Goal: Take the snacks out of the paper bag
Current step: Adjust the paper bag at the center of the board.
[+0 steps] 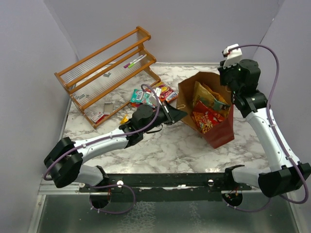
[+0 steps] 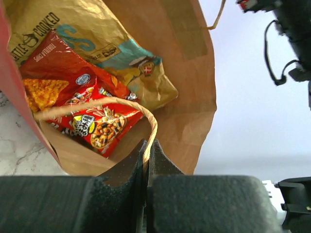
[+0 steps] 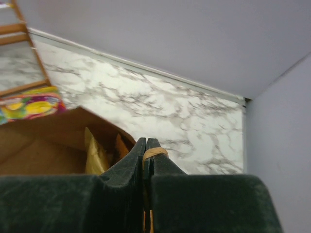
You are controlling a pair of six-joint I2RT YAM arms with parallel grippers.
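The dark red paper bag (image 1: 217, 135) stands open at the right of the marble table, brown inside (image 2: 189, 77). In it lie a tan-and-teal chip bag (image 1: 206, 95), a red Doritos bag (image 2: 58, 73) and a small red snack packet (image 2: 104, 127). My left gripper (image 2: 147, 145) is shut on the bag's near twisted paper handle (image 2: 97, 104); it shows in the top view (image 1: 179, 115) at the bag's left edge. My right gripper (image 3: 146, 143) is shut on the far handle (image 3: 154, 153), above the bag's right rim (image 1: 232, 94).
A slatted wooden rack (image 1: 104, 73) stands at the back left with markers (image 1: 134, 61) on it. Several small candy packets (image 1: 151, 95) lie on the table between the rack and the bag. Purple walls close in the back and sides.
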